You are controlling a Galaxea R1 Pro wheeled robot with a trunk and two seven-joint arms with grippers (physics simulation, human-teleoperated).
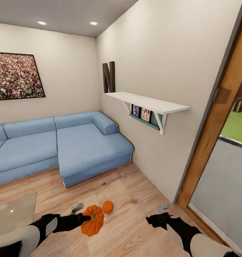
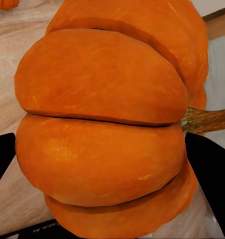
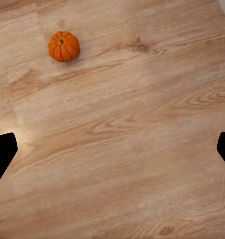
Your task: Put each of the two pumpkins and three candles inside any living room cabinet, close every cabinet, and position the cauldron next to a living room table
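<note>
Glass glints at the far left of the head view, where a corner of the low desk with a glossy grey reflective top (image 1: 13, 212) juts in over the pale wood-plank floor (image 1: 135, 200). Just beside it the black left tool (image 1: 85, 218) reaches inward and is clenched on the larger bright-orange ribbed pumpkin (image 1: 93, 221), which hangs at its tip above the planks. In the left wrist view that pumpkin (image 2: 105, 119) sits squarely between the two dark fingers (image 2: 212, 174), its ribbed side pressed close to the camera and its brownish stem pointing off to one side.

Next along, near the held one and slightly farther from the robot, the smaller bright-orange ribbed pumpkin (image 1: 107, 206) lies on the floor, apart from both tools. The right wrist view finds it (image 3: 64, 46) too, upright with its short dark stem on top, well away from the finger tips.

Further right, the black right tool (image 1: 163, 210) hovers over bare planks, released and holding nothing; its two fingers (image 3: 2, 154) stand wide apart at the edges of its wrist view.

Behind all this, a light-blue fabric corner sofa (image 1: 63, 146) lines the back wall, a white bracketed wall shelf (image 1: 149, 103) projects from the side wall, and a wooden-framed doorway (image 1: 213, 132) stands at the far right.
</note>
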